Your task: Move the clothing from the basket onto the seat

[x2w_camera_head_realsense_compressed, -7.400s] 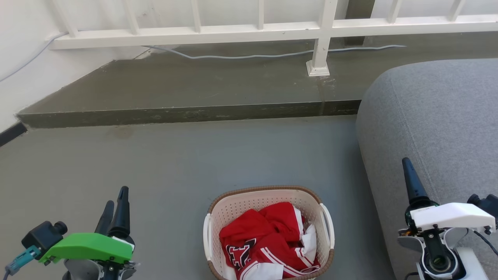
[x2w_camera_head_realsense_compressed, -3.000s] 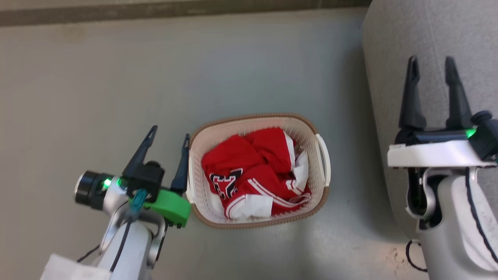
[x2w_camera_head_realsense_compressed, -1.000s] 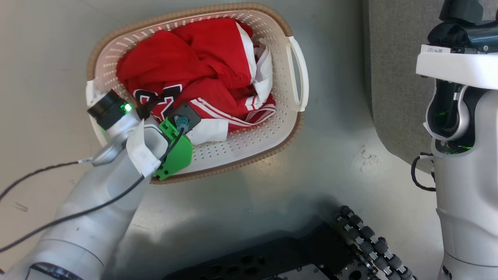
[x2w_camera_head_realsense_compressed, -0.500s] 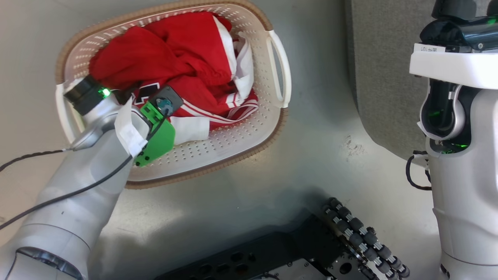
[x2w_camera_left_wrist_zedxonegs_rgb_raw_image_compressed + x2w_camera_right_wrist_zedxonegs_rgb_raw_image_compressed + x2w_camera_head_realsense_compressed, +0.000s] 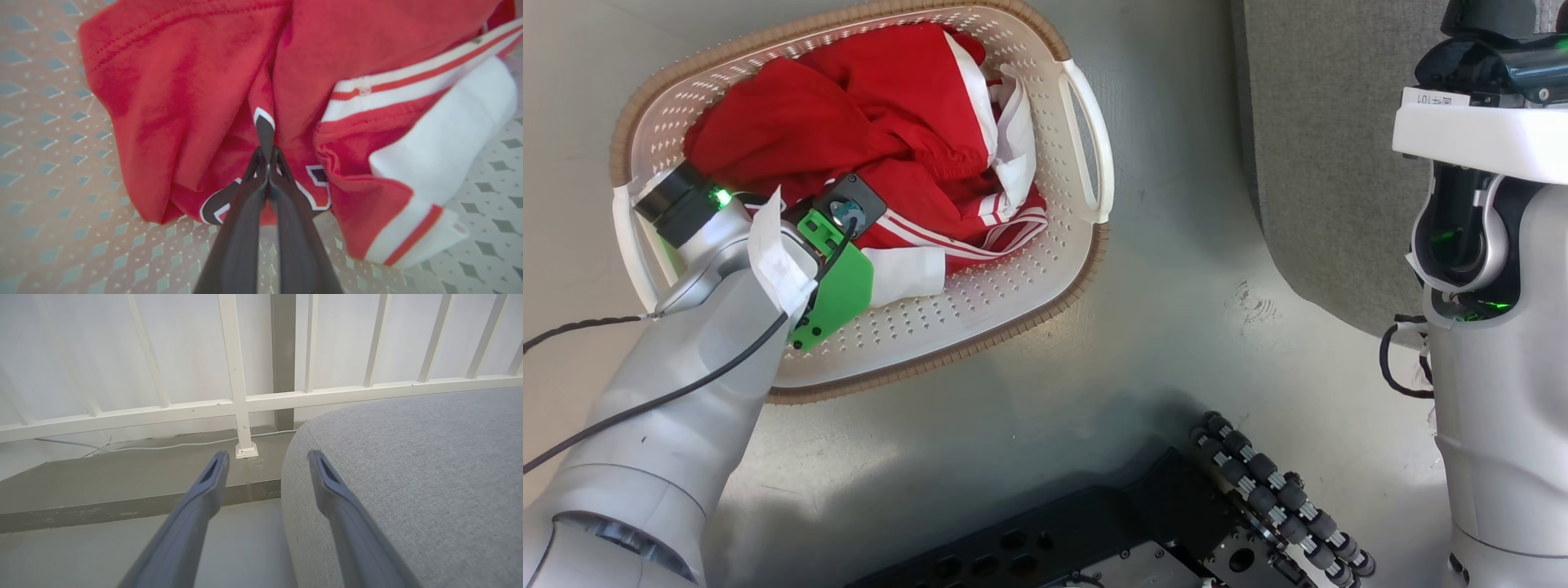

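On the grey concrete floor, the basket holds the clothing, 1 fold pinched tight by the left gripper. The right gripper stands wide beside the seat, facing a white railing.

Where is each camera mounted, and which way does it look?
Head view: on the head, facing down at the basket, left forearm and right forearm.
Left wrist view: on the left wrist, looking along the left gripper, shut on the clothing.
Right wrist view: on the right wrist, looking along the open right gripper past the seat to a railing.
Shared: head and left wrist views show clothing and basket.
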Motion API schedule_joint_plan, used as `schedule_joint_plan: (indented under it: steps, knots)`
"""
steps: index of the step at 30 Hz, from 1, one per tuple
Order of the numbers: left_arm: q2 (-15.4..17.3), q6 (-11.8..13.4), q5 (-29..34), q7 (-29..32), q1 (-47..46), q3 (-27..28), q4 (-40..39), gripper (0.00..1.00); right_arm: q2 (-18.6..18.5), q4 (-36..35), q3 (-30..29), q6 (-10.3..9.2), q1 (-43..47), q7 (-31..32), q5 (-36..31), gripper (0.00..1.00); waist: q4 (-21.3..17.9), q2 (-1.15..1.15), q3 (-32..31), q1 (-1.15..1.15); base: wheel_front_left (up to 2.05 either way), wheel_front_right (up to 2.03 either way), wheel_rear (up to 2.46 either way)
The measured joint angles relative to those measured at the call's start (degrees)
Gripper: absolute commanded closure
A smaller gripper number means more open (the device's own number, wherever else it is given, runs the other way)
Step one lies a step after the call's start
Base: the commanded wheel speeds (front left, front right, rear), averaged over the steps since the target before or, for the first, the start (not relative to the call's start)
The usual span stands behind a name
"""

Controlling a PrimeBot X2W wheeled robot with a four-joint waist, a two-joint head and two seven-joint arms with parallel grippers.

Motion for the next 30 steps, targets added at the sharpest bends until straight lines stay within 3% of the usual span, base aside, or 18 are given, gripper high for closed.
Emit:
schedule_joint_plan:
  steps: [12, 30]
  knots:
    - [-2.01, -0.01, -1.88, -2.76, -0.85, -0.53, 0.1, 1.0, 0.01, 0.58, -2.26, 0.0, -0.01, 0.0, 0.4, 0.0, 0.39, 0.0, -1.15, 0.0, 0.0, 0.0, 0.0]
    - [-3.81, -0.01, -8.69, -12.26, -0.56, 0.11, -4.12, 1.0, 0.01, 6.14, -4.52, 0.0, 2.11, 0.0, -3.32, 0.0, 5.0, 0.0, -8.97, 0.0, 0.0, 0.0, 0.0]
